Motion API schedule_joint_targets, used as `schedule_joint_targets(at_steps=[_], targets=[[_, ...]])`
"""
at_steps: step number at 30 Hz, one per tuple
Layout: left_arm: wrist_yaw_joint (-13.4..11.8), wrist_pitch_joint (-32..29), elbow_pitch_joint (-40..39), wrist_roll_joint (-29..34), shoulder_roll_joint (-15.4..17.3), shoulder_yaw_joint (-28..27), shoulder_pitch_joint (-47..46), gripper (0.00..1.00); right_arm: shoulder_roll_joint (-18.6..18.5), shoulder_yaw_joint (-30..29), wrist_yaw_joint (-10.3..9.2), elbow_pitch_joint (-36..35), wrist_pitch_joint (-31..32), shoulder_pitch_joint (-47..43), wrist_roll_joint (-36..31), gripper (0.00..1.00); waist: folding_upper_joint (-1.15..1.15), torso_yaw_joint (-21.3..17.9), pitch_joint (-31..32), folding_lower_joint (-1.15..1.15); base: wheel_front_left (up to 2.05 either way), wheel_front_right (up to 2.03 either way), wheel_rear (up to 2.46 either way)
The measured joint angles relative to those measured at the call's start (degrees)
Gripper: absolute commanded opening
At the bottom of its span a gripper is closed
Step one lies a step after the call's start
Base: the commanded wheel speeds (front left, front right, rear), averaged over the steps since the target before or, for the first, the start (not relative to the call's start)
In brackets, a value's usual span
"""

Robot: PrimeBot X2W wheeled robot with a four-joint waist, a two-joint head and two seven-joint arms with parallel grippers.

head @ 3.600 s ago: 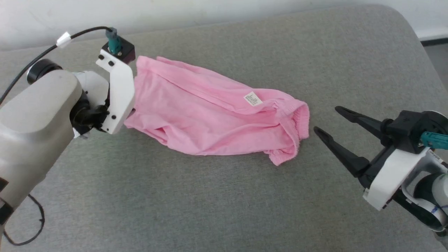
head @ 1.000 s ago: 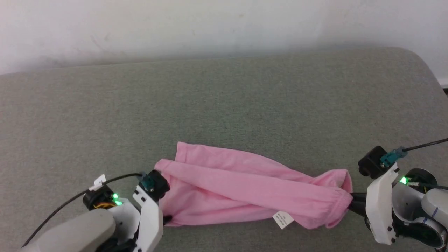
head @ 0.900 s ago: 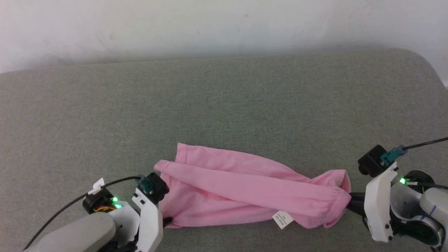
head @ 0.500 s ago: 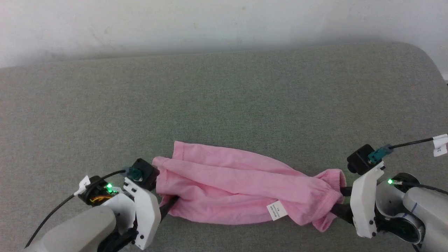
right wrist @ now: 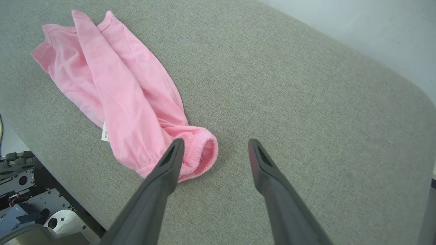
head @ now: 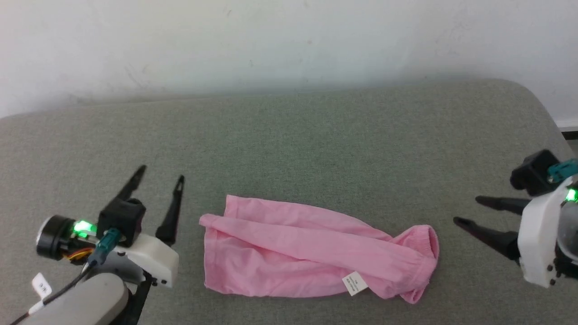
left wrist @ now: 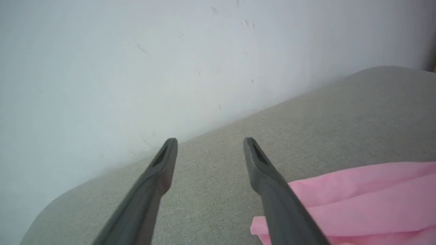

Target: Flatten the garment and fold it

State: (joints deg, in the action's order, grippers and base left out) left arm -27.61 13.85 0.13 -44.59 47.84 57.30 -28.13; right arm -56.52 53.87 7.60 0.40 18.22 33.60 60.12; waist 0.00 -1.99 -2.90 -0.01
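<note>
The garment (head: 311, 253), a pair of pink shorts, lies near the front edge of the grey padded table (head: 289, 144) as a long, loosely rolled bundle. Its gathered waistband (head: 422, 253) is at the right end and a small white label (head: 354, 283) hangs at the front. My left gripper (head: 162, 173) stands open just left of the leg end, not touching it. My right gripper (head: 467, 209) is open a short way right of the waistband. The left wrist view has the open left gripper (left wrist: 210, 140) beside the garment (left wrist: 357, 200). The right gripper (right wrist: 216, 141) hovers open to the right of the garment (right wrist: 119, 92).
A pale wall (head: 271, 40) runs along the table's far edge. The table's rounded right corner (head: 537, 104) is close to my right arm. Part of my base (right wrist: 30, 211) shows below the table's front edge.
Both grippers were open at the garment's ends; they have drawn back outward. The garment now lies free on the table. The head camera has also shifted.
</note>
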Motion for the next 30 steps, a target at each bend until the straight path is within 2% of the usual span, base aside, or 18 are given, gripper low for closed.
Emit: schedule_joint_targets(at_steps=[3,7,11,17,26,30], targets=[[-5.7,0.8,-1.5,3.4,-0.7,-4.3,2.8,1.00,-0.8,-3.1,0.00,-2.4,2.5,-0.4,-0.5,1.00,0.00,0.2,-0.2,0.00,0.00,0.00,0.00],[-11.6,0.9,-4.7,12.0,-4.4,-14.2,7.6,1.00,-0.5,-5.6,0.00,-3.0,8.9,-1.6,-1.1,1.00,0.00,0.6,-0.9,0.00,0.00,0.00,0.00],[-14.2,0.9,-7.3,19.9,-8.5,-21.5,15.2,1.00,2.0,-6.1,0.00,-1.5,15.8,-2.3,-1.6,1.00,0.00,1.0,-1.6,0.00,0.00,0.00,0.00],[-14.5,0.9,-11.0,28.6,-14.7,-31.0,23.0,1.00,7.7,-7.1,-0.01,3.5,20.5,-3.1,-2.8,1.00,0.00,2.3,-3.0,0.01,0.00,0.00,0.00],[-8.6,0.9,-11.8,36.1,-22.1,-38.4,26.9,1.00,15.8,-5.7,-0.01,13.5,21.4,-5.8,-6.3,1.00,0.00,4.6,-6.2,0.01,0.00,0.00,0.00],[-6.7,0.9,-11.8,38.8,-24.8,-40.0,26.9,1.00,17.6,-5.7,-0.01,15.8,20.0,-5.7,-6.5,1.00,0.00,5.3,-7.6,0.00,0.00,0.00,0.00]])
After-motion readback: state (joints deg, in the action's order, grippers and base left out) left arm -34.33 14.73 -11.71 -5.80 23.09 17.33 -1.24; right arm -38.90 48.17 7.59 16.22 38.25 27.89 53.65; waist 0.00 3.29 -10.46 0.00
